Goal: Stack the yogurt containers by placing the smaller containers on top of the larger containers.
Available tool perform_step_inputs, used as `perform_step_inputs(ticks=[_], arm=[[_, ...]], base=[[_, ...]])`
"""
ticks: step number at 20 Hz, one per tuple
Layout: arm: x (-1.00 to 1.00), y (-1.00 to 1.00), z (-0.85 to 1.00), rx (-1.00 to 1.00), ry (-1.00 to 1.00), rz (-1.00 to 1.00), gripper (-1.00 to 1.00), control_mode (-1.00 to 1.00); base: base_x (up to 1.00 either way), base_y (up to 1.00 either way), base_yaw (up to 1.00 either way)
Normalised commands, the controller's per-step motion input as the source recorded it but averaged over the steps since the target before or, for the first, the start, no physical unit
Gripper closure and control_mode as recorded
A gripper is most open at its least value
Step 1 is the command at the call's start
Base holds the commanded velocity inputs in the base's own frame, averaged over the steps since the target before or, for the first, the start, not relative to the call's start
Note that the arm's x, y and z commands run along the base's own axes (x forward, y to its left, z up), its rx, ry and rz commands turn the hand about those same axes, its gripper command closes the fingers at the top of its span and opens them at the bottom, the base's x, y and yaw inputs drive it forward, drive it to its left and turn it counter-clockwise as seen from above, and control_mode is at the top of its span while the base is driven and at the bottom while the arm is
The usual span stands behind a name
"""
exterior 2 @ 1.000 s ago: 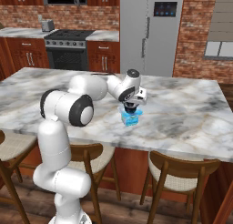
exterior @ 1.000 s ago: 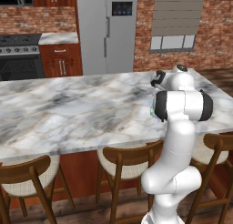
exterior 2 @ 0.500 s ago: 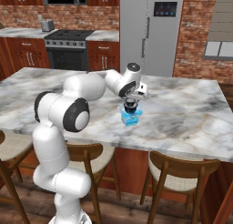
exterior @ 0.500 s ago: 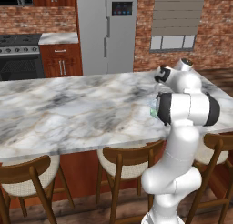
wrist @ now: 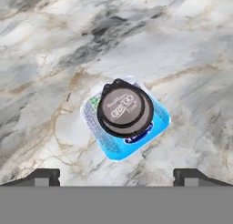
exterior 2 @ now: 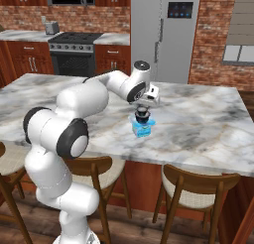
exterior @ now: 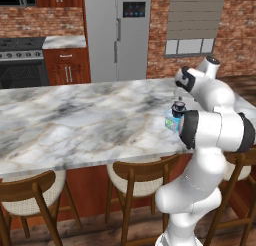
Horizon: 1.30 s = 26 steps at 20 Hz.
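Note:
The light blue squarish tub (wrist: 136, 143) stands on the marble counter, also seen from the base as the tub (exterior 2: 142, 130) and the tub (exterior: 171, 122). A dark round cup with a greyish lid (wrist: 123, 107) sits on top of it, and a second dark rim peeks out just beneath, slightly offset. From the sides it shows as the dark cup (exterior 2: 143, 113) and the cup (exterior: 177, 109). My gripper (wrist: 116, 176) hangs above the stack, open, its fingertips (wrist: 43, 175) wide apart with nothing between them. From the base it is the gripper (exterior 2: 144, 103) over the cup.
The marble island counter (exterior 2: 208, 124) stretches wide around the stack. Wooden stools (exterior: 137, 177) stand along its near edge. A fridge (exterior: 117, 35) and stove (exterior: 20, 60) line the back wall.
The hand has risen off the dark cup, which stays on the blue tub. The arm's elbow has swung further out to the side.

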Motion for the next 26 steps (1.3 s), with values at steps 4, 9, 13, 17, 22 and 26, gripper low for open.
perform_step_inputs(ticks=[4, 9, 13, 17, 22, 26], arm=[[-0.66, 0.24, 0.35, 0.0, -0.04, -0.09, -1.0, -1.0], [-0.59, 0.29, 0.28, -0.02, -0.04, -0.09, -1.0, -1.0], [-0.66, 0.31, 0.28, -0.02, -0.09, -0.1, -1.0, -1.0], [-0.68, 0.28, 0.36, 0.0, -0.1, -0.11, -1.0, -1.0], [-0.76, 0.22, 0.4, 0.0, -0.05, -0.1, -1.0, -1.0], [-0.81, 0.15, 0.39, 0.0, -0.02, -0.07, -1.0, -1.0]], base=[[0.0, 0.0, 0.0], [0.0, 0.0, 0.0], [0.0, 0.0, 0.0], [0.0, 0.0, 0.0], [0.0, 0.0, 0.0], [0.0, 0.0, 0.0]])
